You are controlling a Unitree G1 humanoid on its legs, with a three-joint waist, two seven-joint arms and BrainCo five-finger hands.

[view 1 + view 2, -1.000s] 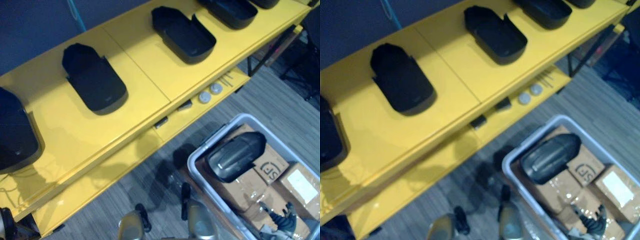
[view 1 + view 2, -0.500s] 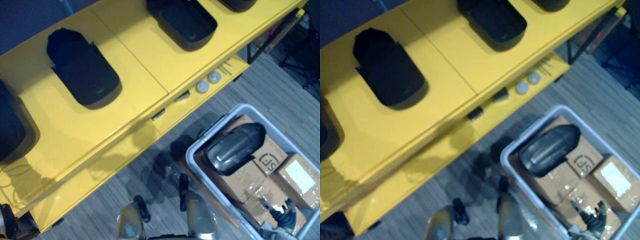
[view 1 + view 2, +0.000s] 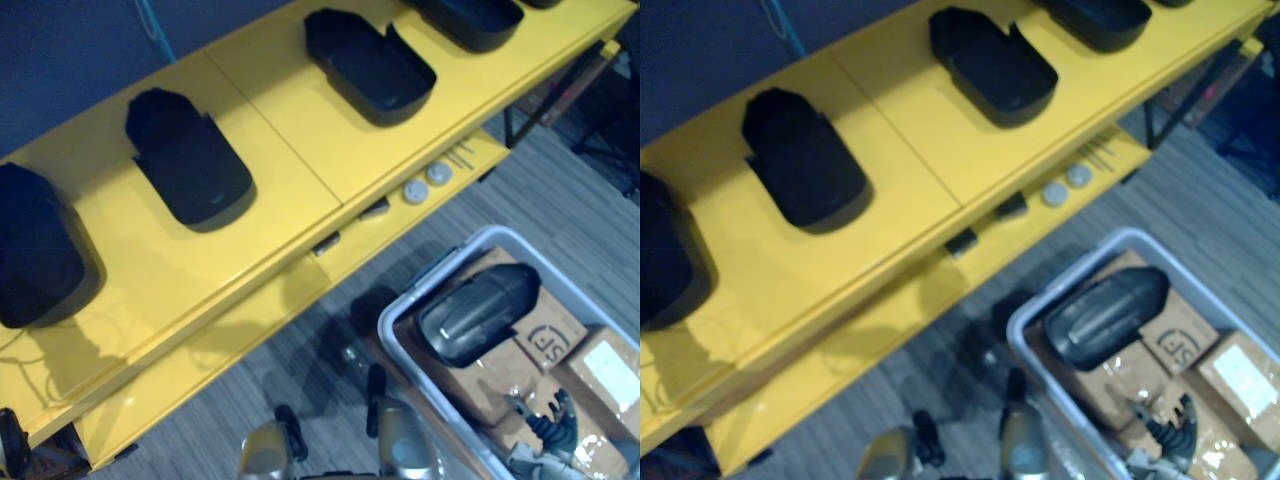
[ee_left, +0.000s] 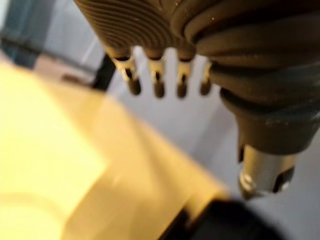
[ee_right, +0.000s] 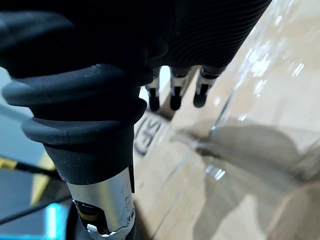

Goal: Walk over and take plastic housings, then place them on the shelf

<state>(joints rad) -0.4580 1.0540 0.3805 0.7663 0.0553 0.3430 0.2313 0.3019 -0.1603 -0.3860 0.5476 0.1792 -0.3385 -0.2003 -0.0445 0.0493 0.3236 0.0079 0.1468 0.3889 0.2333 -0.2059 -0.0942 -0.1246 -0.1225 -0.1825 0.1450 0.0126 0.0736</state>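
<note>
Several black plastic housings lie on the top of the yellow shelf (image 3: 290, 150): one at the far left (image 3: 40, 250), one further along (image 3: 190, 160), another one (image 3: 370, 65) and more at the far end. Another black housing (image 3: 478, 312) rests on cardboard boxes (image 3: 545, 335) inside a grey bin (image 3: 383, 322) on the floor. My right hand (image 3: 548, 418) hangs over the boxes at the bin's near end, fingers (image 5: 172, 95) straight and empty. My left hand (image 4: 150, 20) is above the yellow shelf surface, fingers straight, holding nothing.
A lower yellow shelf level sticks out below the top one and carries two small round discs (image 3: 415, 190) and small dark blocks (image 3: 375, 210). Grey striped floor lies between the shelf and the bin. A dark blurred shape (image 4: 220, 222) sits near my left hand.
The whole picture has shifted with the camera; the housing at the far left shows more fully now. The housings and the bin keep their places. My right hand stays over the boxes.
</note>
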